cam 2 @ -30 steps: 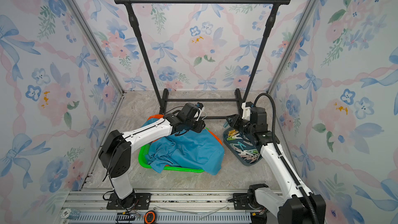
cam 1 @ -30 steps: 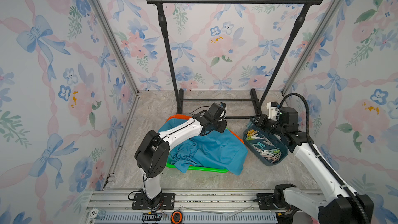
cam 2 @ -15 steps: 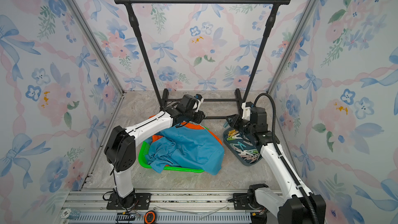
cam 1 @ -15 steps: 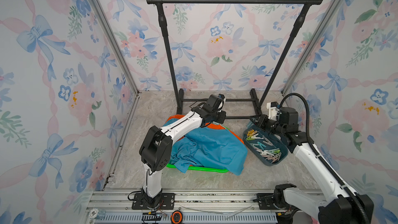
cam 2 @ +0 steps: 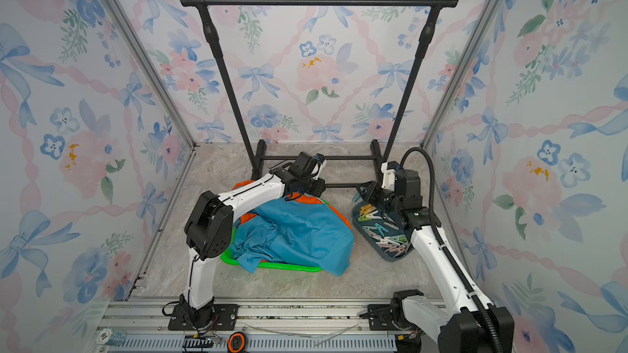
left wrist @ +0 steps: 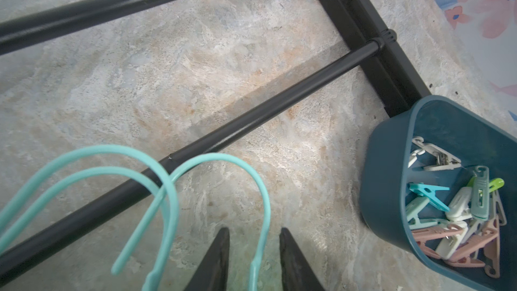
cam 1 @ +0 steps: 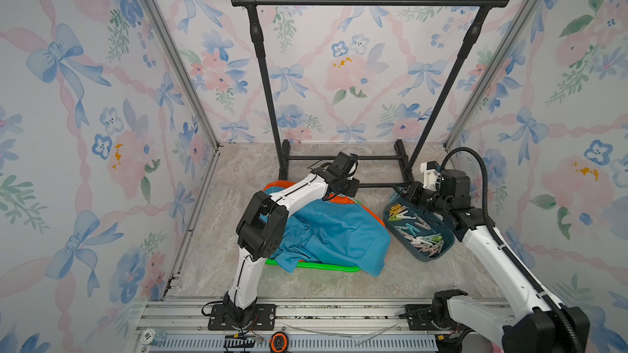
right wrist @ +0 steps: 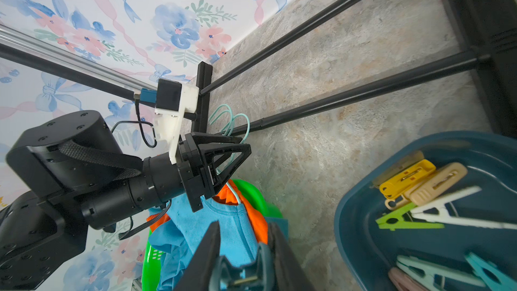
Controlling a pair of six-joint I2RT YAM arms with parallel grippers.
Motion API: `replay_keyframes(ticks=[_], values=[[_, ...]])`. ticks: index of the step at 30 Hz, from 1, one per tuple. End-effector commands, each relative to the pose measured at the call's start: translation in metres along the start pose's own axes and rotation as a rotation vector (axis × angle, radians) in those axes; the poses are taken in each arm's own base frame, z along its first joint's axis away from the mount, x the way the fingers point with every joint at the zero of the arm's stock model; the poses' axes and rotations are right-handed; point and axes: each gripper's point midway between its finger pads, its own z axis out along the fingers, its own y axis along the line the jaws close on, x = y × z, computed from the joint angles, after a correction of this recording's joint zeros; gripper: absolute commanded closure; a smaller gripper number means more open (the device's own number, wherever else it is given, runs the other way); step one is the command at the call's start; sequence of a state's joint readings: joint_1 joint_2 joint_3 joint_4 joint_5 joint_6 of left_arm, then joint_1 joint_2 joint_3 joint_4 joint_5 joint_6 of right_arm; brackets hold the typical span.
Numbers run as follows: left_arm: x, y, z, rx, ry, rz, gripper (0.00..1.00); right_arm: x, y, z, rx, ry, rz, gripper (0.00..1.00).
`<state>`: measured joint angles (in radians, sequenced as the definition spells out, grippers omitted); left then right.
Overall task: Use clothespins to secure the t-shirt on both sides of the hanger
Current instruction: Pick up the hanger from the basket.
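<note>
- Teal hanger [left wrist: 218, 156]: its hook stands between the fingers of my left gripper [left wrist: 253, 230]. Floor shows on either side of the wire, so the jaws are apart, not clamped.
- The other hooks lie just beside it, one crossing. I want the jaws centred on this one stem and closing low near the collar, so the neighbours are not caught.
- Blue shirt [cam 1: 333, 232] lies heaped over the green basket [cam 1: 316, 265], with an orange garment [cam 1: 282, 185] under it. I cannot tell whether its shoulders sit properly on the hanger, so I'd lift slowly and watch for fabric sliding off.
- My right gripper [right wrist: 243, 225] is clamped on one grey-blue pin [right wrist: 243, 270] near the far end of the bin [cam 1: 424, 257], facing the basket. The other pins [cam 1: 419, 237] lie loose in that bin.
- I judge the pin should wait clear until the hanger is raised toward the rack [cam 1: 370, 1]. Then it should bite fabric and hanger arm together on one shoulder.
</note>
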<state>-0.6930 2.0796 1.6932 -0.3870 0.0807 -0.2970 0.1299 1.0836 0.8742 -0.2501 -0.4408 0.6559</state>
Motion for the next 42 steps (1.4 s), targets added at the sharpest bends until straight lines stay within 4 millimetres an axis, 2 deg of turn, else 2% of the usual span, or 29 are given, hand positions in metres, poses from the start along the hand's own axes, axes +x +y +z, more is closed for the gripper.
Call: replay_keyframes(ticks=[1, 6, 10, 17, 23, 26, 30, 35, 38, 42], values=[[-0.004, -0.003, 0.003, 0.015, 0.004, 0.018, 0.73, 0.003, -0.002, -0.004, 0.000, 0.002, -0.014, 0.71], [-0.012, -0.007, -0.008, 0.009, -0.024, 0.034, 0.85, 0.003, 0.000, -0.005, -0.004, 0.001, -0.012, 0.71], [-0.022, -0.015, -0.027, 0.010, -0.064, 0.062, 0.92, 0.002, 0.007, -0.007, -0.023, 0.000, -0.031, 0.71], [-0.044, -0.035, -0.075, 0.014, -0.170, 0.112, 0.94, -0.005, 0.023, -0.014, -0.056, -0.020, -0.057, 0.71], [-0.067, -0.058, -0.123, 0.111, -0.292, 0.123, 0.94, -0.018, 0.042, -0.024, -0.087, -0.046, -0.076, 0.71], [-0.073, -0.061, -0.136, 0.140, -0.330, 0.127, 0.94, -0.025, 0.049, -0.028, -0.096, -0.057, -0.083, 0.71], [-0.065, -0.049, -0.124, 0.166, -0.307, 0.086, 0.94, -0.028, 0.055, -0.031, -0.103, -0.066, -0.090, 0.71], [-0.040, -0.043, -0.087, 0.232, -0.247, 0.031, 0.94, -0.026, 0.054, -0.031, -0.098, -0.063, -0.089, 0.71], [-0.034, -0.044, -0.071, 0.256, -0.233, 0.016, 0.94, -0.025, 0.052, -0.030, -0.092, -0.060, -0.085, 0.71], [-0.043, -0.049, -0.077, 0.279, -0.277, 0.022, 0.94, -0.024, 0.051, -0.029, -0.095, -0.057, -0.086, 0.71]])
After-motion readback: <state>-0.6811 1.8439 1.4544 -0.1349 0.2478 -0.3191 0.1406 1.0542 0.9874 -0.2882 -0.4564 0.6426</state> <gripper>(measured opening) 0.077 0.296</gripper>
